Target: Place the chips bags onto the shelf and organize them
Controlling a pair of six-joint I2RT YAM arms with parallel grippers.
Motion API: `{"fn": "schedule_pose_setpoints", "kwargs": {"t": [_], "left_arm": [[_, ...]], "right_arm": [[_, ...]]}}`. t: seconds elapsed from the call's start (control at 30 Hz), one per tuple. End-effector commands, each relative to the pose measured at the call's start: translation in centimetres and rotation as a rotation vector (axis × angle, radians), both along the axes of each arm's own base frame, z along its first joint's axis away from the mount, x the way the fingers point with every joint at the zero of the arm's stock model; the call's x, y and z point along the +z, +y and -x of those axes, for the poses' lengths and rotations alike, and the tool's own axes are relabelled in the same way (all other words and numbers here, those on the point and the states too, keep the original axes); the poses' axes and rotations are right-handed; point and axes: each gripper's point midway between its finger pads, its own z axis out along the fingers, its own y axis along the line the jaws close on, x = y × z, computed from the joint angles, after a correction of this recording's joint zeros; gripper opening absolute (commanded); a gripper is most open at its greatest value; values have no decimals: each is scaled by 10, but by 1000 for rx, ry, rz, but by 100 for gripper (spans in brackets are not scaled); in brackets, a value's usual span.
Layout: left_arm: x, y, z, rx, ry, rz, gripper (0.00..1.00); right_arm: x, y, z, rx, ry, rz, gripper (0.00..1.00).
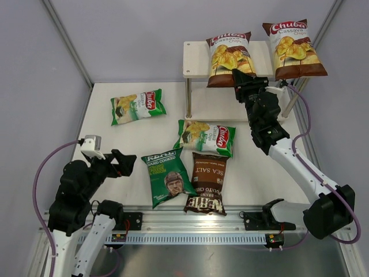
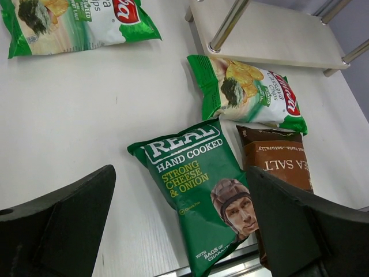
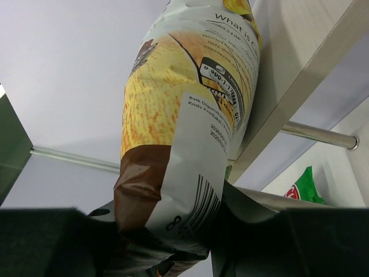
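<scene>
On top board of shelf [image 1: 196, 57]: left brown Chuba bag [image 1: 230, 57] lying label-up, lower end past the front edge, bottom seam clamped in right gripper [image 1: 242, 79]. Confirmed in right wrist view: fingers [image 3: 253, 242] pinched on that seam. Right brown Chuba bag [image 1: 293, 49] at the board's right end, also overhanging.

On table, not yet shelved: far green Chuba bag [image 1: 138, 105], near green Chuba bag [image 1: 207, 137], REAL bag [image 1: 168, 176], Kettle bag [image 1: 207, 183]. Left gripper [image 1: 125, 163] spread wide, empty, just beside REAL bag.

Step judged: seating the held bag. To do well: push seam fully onto board, square with neighbour, keep bare left end free for a third bag, let go only once supported. Otherwise likely to slide off.
</scene>
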Motion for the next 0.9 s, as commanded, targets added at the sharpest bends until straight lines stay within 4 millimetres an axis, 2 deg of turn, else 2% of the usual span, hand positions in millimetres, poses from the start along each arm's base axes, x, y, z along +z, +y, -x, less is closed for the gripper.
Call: {"fn": "schedule_pose_setpoints", "kwargs": {"t": [0.0,0.27,0.43,0.7,0.87], "left_arm": [[17,-10,-1,-50,-73,33,99],[18,-12,9,-71,-104,52,99],[18,-12,9,-76,-105,53,99],[17,-12,10,-74,-105,55,99],[17,-12,10,-76,-104,53,99]], "right_arm": [[45,-35,-7,-144,-92,-123,19],[33,-47,-32,-127,-57,-103,23],[29,-51,-40,-88,-49,-87,27],[5,-60,-53,-82,6,-95,32],[1,-63,-58,-84,14,-95,38]]}}
